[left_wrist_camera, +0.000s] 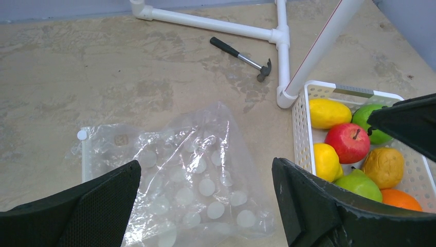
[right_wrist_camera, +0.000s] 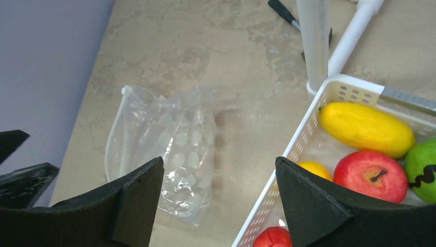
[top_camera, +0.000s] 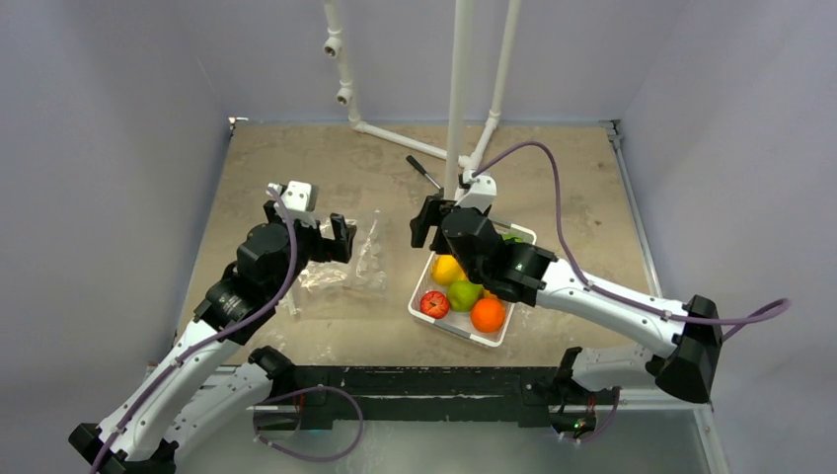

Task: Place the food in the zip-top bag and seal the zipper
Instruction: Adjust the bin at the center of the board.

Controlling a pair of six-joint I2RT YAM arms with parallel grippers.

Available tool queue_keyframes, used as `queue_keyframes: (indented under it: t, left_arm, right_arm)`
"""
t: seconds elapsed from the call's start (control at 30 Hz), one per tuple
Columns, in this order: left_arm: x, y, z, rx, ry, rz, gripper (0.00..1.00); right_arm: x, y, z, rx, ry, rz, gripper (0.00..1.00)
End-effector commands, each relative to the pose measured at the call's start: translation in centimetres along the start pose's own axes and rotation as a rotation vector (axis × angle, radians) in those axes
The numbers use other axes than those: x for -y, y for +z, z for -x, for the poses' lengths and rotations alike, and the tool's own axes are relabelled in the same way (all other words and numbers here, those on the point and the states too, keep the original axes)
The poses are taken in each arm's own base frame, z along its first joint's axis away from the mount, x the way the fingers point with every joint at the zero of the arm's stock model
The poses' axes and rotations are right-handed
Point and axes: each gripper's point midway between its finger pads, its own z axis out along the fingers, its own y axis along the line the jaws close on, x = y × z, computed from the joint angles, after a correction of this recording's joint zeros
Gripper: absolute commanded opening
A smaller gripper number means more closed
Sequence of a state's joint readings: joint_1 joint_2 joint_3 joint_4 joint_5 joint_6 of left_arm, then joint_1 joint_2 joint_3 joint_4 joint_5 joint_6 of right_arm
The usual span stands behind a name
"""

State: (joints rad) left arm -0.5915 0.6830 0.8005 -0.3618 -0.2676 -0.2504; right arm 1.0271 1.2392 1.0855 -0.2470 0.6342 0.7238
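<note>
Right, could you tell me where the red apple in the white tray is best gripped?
Probably its rounded sides, coming straight down from above: the red apple sits stem-up in the white tray, hemmed in by the long yellow fruit and a green fruit, so a sideways approach looks blocked.

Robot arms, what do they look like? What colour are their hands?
The left arm and right arm have white tube-like links with chunky black joints. A purple cable loops along each. The left hand and right hand are black, each with two broad wedge-shaped fingers with finely dotted inner pads.
</note>
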Motion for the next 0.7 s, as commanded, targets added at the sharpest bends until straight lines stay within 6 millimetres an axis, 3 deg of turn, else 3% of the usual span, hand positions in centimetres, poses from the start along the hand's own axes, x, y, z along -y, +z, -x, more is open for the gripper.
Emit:
queue_keyframes:
  t: [0.0, 0.3, 0.67]
  left_arm:
    - [0.0, -0.6, 2.2, 0.058, -0.017, 0.002, 0.97]
    - [0.2, -0.7, 2.3, 0.062, -0.020, -0.005, 0.97]
    - [0.5, -0.7, 2.2, 0.057, -0.023, -0.021, 0.97]
  right_arm:
    - [-0.6, 0.6, -1.1, -0.049, 0.046, -0.014, 0.80]
    - [1.6, 3.2, -5.3, -0.129, 0.006, -0.135, 0.69]
    - [4.0, 5.5, -7.8, -0.181, -0.038, -0.217, 0.60]
